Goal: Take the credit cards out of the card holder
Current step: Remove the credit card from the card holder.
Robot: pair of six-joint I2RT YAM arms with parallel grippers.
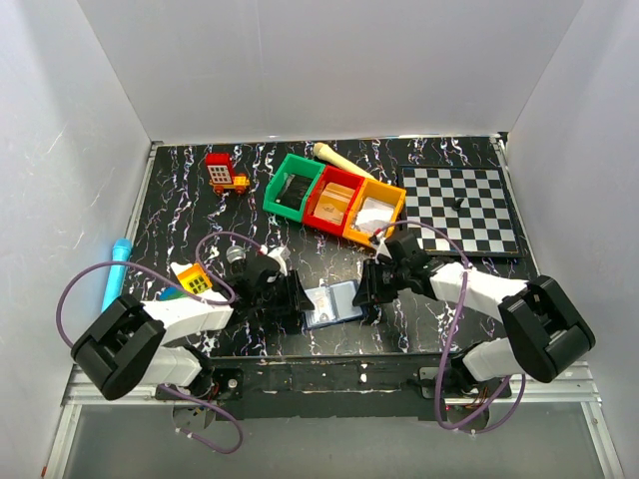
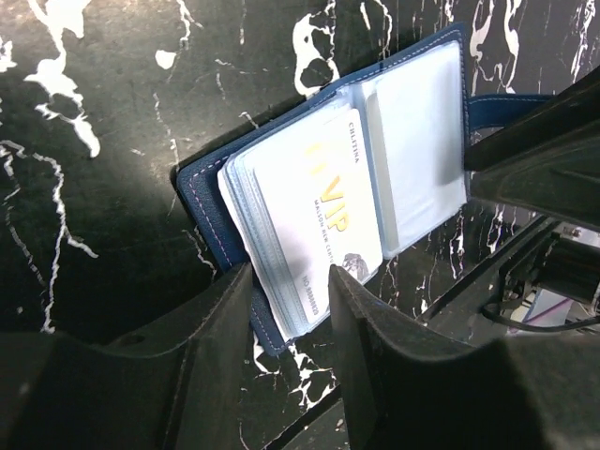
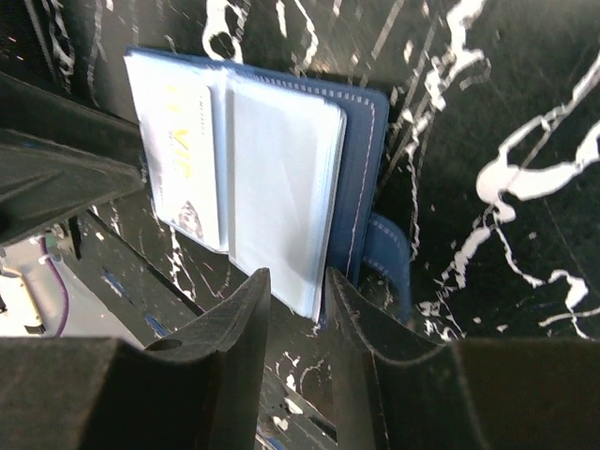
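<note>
The card holder (image 1: 334, 302) lies open and flat on the black marbled table near the front edge, between my two grippers. Its navy cover (image 2: 202, 202) holds a stack of clear sleeves, and the top one shows a white credit card with gold "VIP" lettering (image 2: 323, 202). My left gripper (image 2: 289, 274) is partly closed, its fingertips astride the near corner of the sleeve stack. My right gripper (image 3: 295, 279) is narrowly open at the other side. Its tips stand over the corner of the blank sleeves (image 3: 281, 178), beside the navy cover (image 3: 361, 159) and its strap (image 3: 389, 262).
Green (image 1: 290, 187), red (image 1: 335, 199) and yellow (image 1: 372, 213) bins stand behind the holder. A chessboard (image 1: 462, 208) lies at the back right, a red toy (image 1: 225, 172) at the back left and a cyan marker (image 1: 115, 274) at the left. The table's front edge is just below the holder.
</note>
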